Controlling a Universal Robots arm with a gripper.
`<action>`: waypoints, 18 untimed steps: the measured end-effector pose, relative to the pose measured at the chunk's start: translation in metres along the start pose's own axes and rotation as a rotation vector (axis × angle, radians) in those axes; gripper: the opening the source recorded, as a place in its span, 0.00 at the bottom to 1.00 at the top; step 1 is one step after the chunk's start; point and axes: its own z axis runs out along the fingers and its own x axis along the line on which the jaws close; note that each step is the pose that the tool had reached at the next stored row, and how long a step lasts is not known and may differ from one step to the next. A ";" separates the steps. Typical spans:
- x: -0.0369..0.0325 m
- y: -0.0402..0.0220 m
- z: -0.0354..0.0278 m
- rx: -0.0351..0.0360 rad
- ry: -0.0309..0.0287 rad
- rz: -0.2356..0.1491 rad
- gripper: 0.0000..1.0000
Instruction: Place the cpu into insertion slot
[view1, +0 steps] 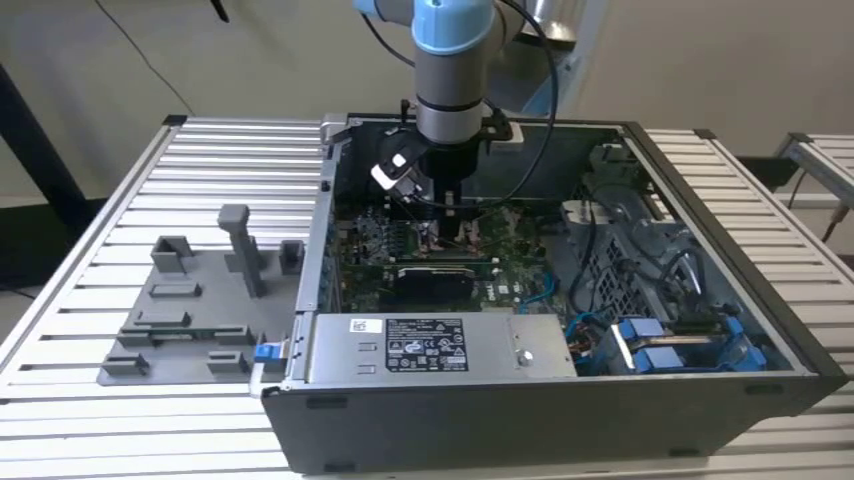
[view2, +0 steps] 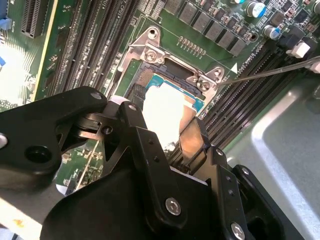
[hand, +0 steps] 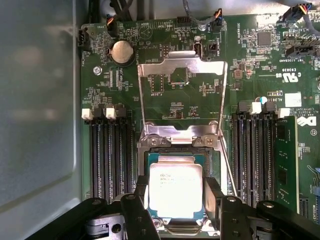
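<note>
The cpu (hand: 176, 189) sits square over the insertion slot (hand: 177, 144), silvery face up, its edges inside the shiny frame; whether it is fully seated or a touch above, I cannot tell. The claw (hand: 176, 202) is pinching it, one black finger against each of two opposite sides; in the second wrist view the cpu (view2: 162, 107) glares white against a finger pad (view2: 190, 140). The hinged load plate (hand: 182, 61) stands swung open on the slot's far side, and the thin wire lever (hand: 226, 165) runs just beside the frame; banks of memory slots (hand: 107, 155) flank the socket on the green motherboard (hand: 150, 37). In the exterior view the arm (view1: 447, 60) reaches straight down into the open computer case (view1: 534, 410); the power supply (view1: 427, 345) lies near; a grey fixture plate (view1: 187, 310) rests on the slatted table (view1: 214, 160) at the exterior view's left.
</note>
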 end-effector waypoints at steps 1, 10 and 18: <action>0.0000 0.0000 0.0000 0.0001 -0.0001 0.000 0.54; -0.0045 0.0001 0.0006 -0.0002 0.0002 0.000 0.54; -0.0060 0.0000 0.0032 0.0000 0.0001 0.000 0.54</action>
